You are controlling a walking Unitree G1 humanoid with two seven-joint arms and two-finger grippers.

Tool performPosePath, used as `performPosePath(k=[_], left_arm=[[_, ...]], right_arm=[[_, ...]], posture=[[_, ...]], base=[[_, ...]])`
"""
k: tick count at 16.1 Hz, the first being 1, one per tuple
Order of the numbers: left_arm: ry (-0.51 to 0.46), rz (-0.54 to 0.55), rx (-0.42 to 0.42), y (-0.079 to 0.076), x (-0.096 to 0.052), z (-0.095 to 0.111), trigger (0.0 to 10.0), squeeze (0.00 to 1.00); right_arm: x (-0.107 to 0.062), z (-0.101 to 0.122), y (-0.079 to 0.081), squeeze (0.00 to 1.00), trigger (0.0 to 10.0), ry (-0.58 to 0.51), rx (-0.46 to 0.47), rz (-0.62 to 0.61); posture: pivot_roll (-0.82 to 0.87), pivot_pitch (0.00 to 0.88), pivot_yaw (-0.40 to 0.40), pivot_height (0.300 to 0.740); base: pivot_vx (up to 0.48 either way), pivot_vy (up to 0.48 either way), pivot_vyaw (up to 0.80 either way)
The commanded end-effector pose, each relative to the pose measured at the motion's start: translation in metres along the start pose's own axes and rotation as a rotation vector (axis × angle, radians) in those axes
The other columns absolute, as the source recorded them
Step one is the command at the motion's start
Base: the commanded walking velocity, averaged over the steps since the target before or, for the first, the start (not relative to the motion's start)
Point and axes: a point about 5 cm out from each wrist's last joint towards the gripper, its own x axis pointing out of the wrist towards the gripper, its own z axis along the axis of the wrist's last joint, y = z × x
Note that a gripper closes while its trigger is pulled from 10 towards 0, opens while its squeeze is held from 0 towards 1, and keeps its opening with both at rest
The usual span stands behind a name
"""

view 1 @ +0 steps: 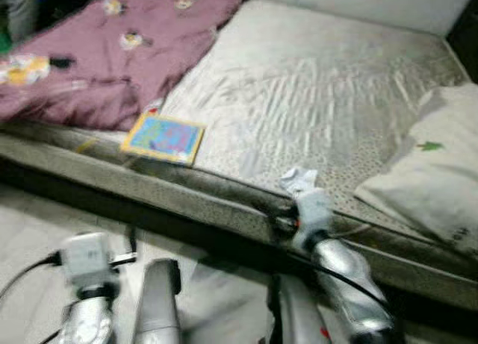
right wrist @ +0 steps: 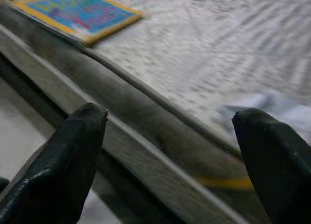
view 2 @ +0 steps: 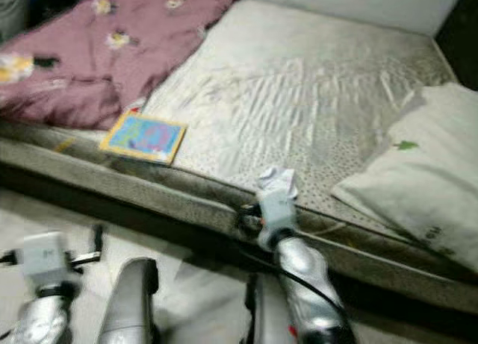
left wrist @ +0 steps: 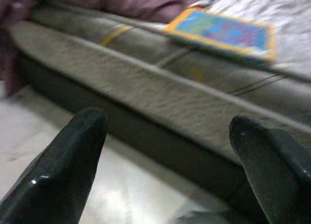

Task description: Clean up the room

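A thin book [view 1: 164, 137] with a yellow border and blue cover lies flat near the mattress's front edge, beside a rumpled purple blanket [view 1: 112, 53]. A small crumpled white cloth [view 1: 299, 180] sits on the mattress edge, just beyond my right wrist. My right gripper [right wrist: 170, 114] is open at the bed's side, aimed along the edge towards the book [right wrist: 77, 12], with the pale cloth [right wrist: 272, 107] off to one side. My left gripper [left wrist: 167, 124] hangs open low over the floor in front of the bed, with the book [left wrist: 223, 32] up ahead.
The grey-white mattress [view 1: 314, 90] spans the view on a low bed frame [view 1: 187, 202]. A white pillow [view 1: 433, 165] lies at the right end. Pale floor [view 1: 45, 217] runs in front of the bed. The pictures are slightly blurred.
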Motion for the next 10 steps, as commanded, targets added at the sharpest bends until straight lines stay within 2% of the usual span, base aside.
performPosePath(k=[1,3,6,9,10], left_arm=[[-0.038,-0.006,-0.002,-0.0020,-0.0007,0.0106,10.0,0.00],[-0.030,-0.014,0.001,-0.0015,-0.0042,0.0108,10.0,0.00],[-0.039,-0.051,-0.008,-0.0077,-0.0014,0.0144,10.0,0.00],[-0.038,-0.073,-0.009,-0.0099,0.0012,0.0155,10.0,0.00],[-0.037,-0.077,-0.008,-0.0106,0.0023,0.0153,10.0,0.00]], right_arm=[[0.0026,0.0034,-0.0056,0.00,10.0,-0.011,-0.015,-0.011],[0.0056,0.0013,-0.0048,0.00,10.0,-0.013,-0.016,-0.008],[0.0069,0.0014,-0.0054,0.00,10.0,-0.018,-0.005,-0.017],[0.0069,0.0002,-0.0087,0.00,10.0,-0.028,0.001,-0.036],[0.0063,-0.0003,-0.0095,0.00,10.0,-0.030,-0.007,-0.037]], posture=[[0.10,0.145,-0.090,0.546],[0.10,0.145,-0.085,0.546],[0.10,0.144,-0.073,0.546],[0.09,0.137,-0.064,0.546],[0.08,0.132,-0.063,0.546]], base=[[0.000,0.000,0.00],[0.000,0.000,0.00],[0.000,0.000,0.00],[0.000,0.000,-0.73],[0.000,0.000,0.00]])
